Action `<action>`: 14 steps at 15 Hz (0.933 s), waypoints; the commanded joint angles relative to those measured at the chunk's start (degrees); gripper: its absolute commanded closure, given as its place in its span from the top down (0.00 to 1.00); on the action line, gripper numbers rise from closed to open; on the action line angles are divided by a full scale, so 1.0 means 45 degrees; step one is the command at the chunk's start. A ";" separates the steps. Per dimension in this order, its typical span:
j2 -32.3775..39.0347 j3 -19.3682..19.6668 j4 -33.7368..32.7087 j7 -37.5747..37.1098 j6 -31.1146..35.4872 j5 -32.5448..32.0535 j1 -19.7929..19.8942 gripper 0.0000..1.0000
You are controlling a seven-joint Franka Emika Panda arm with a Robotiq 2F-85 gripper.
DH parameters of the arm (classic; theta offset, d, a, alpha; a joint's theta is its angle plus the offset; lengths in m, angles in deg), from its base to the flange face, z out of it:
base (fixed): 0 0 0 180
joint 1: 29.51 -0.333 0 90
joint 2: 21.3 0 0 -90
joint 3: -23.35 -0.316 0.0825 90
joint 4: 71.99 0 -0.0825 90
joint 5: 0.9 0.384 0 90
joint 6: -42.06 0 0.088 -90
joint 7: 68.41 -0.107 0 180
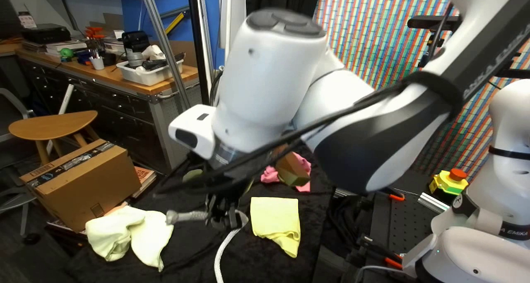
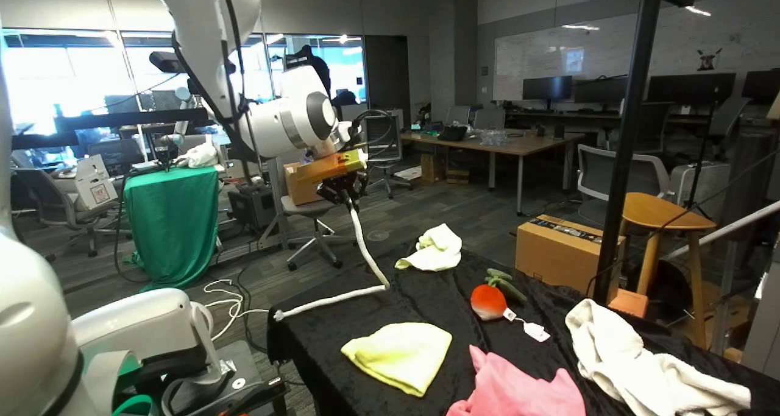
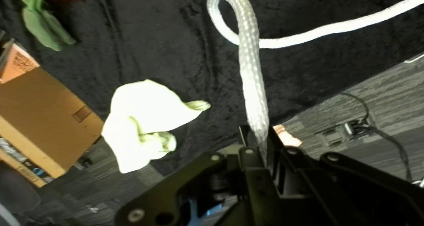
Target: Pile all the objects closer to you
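My gripper (image 3: 259, 136) is shut on the white rope (image 3: 249, 60), holding it above the black-covered table. In an exterior view the rope (image 2: 360, 239) hangs from the gripper (image 2: 348, 198), bends at the cloth and runs along it to the table edge. A short rope end pokes out past the fingers in an exterior view. A pale yellow-green cloth (image 2: 436, 248) lies crumpled at the far edge. Nearer are a yellow cloth (image 2: 399, 355), a pink cloth (image 2: 518, 388) and a white cloth (image 2: 640, 361). Among them sits the red-and-green item (image 2: 487, 301), with white tags.
The black-covered table (image 2: 426, 309) carries these objects. A brown cardboard box (image 1: 87, 187) stands beside the table, near a wooden stool (image 1: 54, 125). A black post (image 2: 621, 160) rises by the table. An emergency stop button (image 1: 457, 175) is near the robot's base.
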 commanded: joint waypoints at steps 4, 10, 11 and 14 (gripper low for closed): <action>-0.5018 -0.0029 0.1996 -0.1595 -0.0686 0.0468 0.1908 0.09; -0.8218 0.0440 0.2265 -0.1835 -0.1591 0.1988 0.3676 0.09; -0.8592 0.0459 0.2224 -0.2034 -0.1696 0.2015 0.4025 0.09; -0.9278 0.0331 0.2354 -0.3114 -0.1385 0.1759 0.5293 0.09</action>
